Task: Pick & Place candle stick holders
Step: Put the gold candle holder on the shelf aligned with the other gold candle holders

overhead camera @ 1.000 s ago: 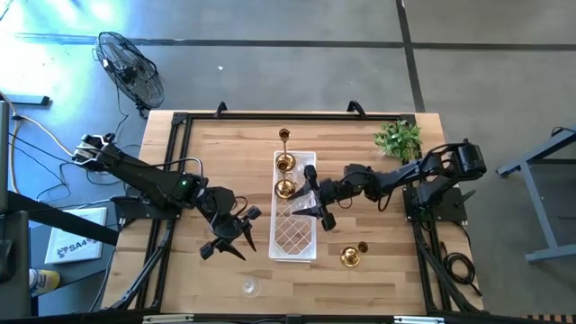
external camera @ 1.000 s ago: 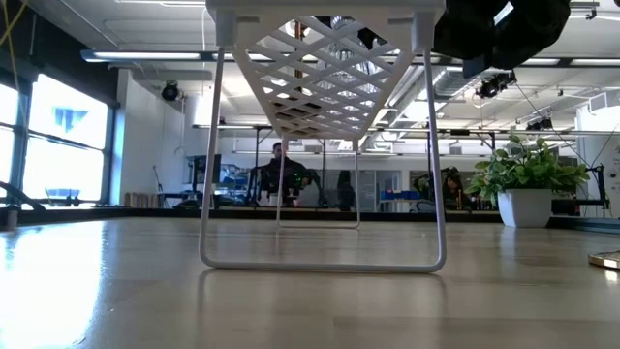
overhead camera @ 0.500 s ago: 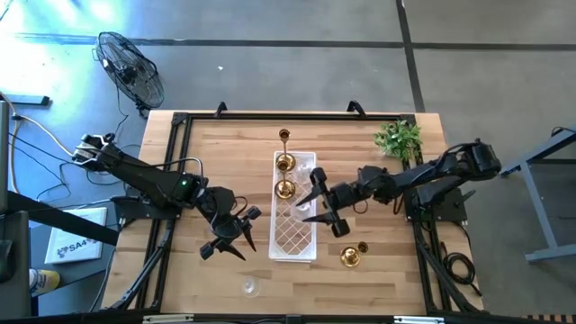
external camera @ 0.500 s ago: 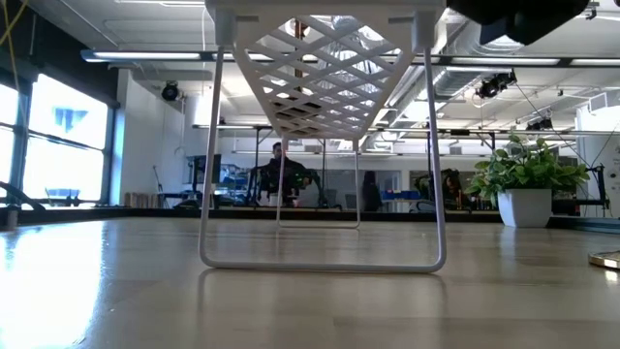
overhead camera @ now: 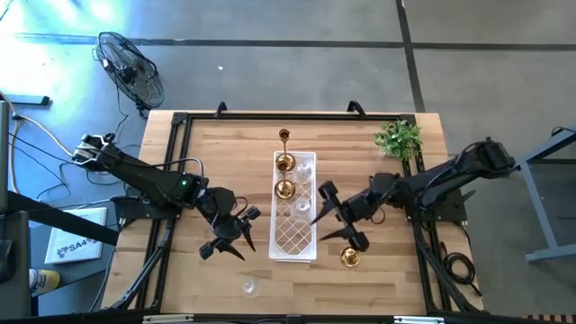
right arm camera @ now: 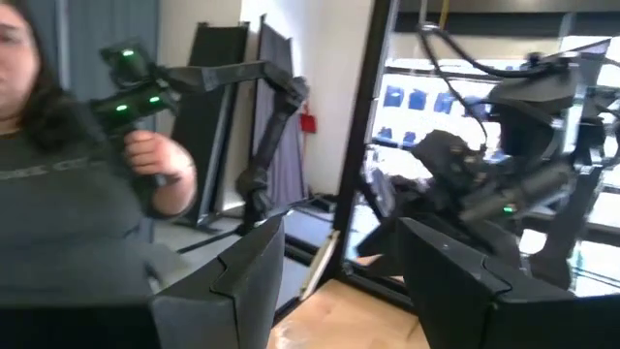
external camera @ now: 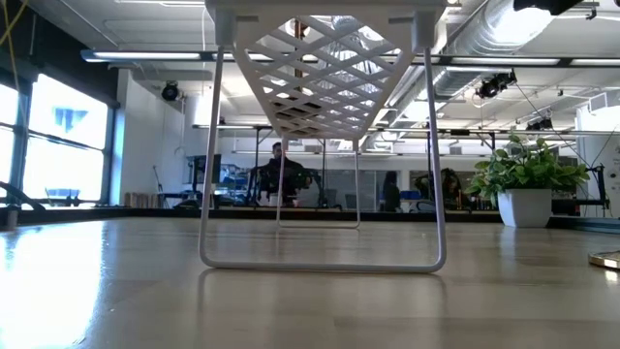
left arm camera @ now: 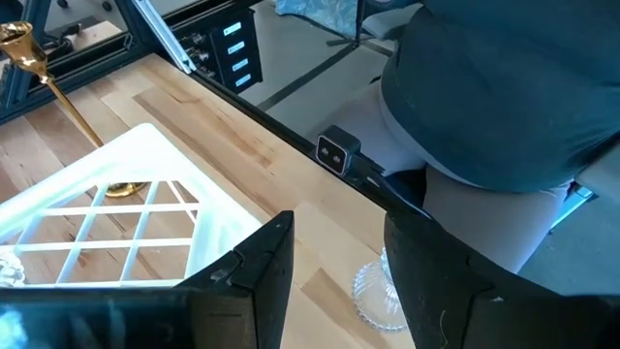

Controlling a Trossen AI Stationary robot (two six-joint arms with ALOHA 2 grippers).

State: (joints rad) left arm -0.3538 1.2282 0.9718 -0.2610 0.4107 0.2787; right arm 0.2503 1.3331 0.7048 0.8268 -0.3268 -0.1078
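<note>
A long white lattice tray [overhead camera: 294,211] stands mid-table on wire legs. Two brass holders [overhead camera: 284,163] [overhead camera: 284,189] and clear glass holders [overhead camera: 304,171] sit in its far half. A tall-stemmed brass holder [overhead camera: 284,137] stands in the tray at its far end. Another brass holder [overhead camera: 349,257] stands on the table at the near right. A clear glass holder [overhead camera: 249,287] stands by the near edge and also shows in the left wrist view [left arm camera: 373,291]. My right gripper [overhead camera: 335,218] is open and empty, just beyond the near-right brass holder. My left gripper [overhead camera: 229,236] is open and empty, left of the tray.
A small green plant [overhead camera: 399,138] in a white pot stands at the far right corner and also shows in the low view [external camera: 528,184]. Black frame rails run along the table's edges. A person shows beyond the table in the right wrist view [right arm camera: 68,174].
My right gripper has moved from over the tray toward the table's right and near edges, ending beside the near-right brass holder, and has stayed open. Nothing else has moved.
</note>
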